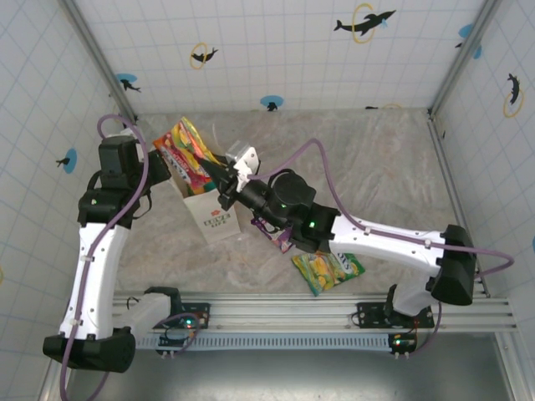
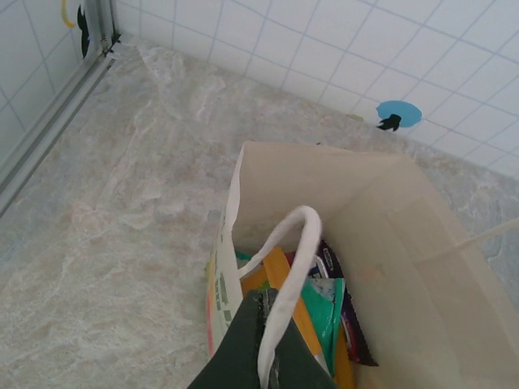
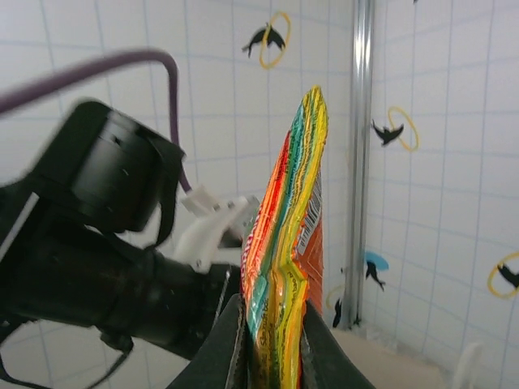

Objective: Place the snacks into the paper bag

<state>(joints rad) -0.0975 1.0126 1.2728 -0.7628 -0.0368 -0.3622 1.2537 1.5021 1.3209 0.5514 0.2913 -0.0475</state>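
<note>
The left gripper (image 2: 264,316) is pinching the cord handle (image 2: 302,235) of the paper bag (image 2: 324,182), holding its mouth open. The right gripper (image 3: 272,316) is squeezing an orange packet (image 3: 288,219) just above the bag. It should be lowering it straight inside before letting go.

Paper bag (image 1: 213,221) mouth: cord handle (image 2: 285,267) is arching across one side; packets (image 2: 323,304) are crowding the bottom; red-orange packet (image 1: 191,154) is hanging above. Right arm (image 1: 376,236) is barring the bag's 4 o'clock. Counter (image 1: 376,150) is lying open from 12 to 3 o'clock.
</note>
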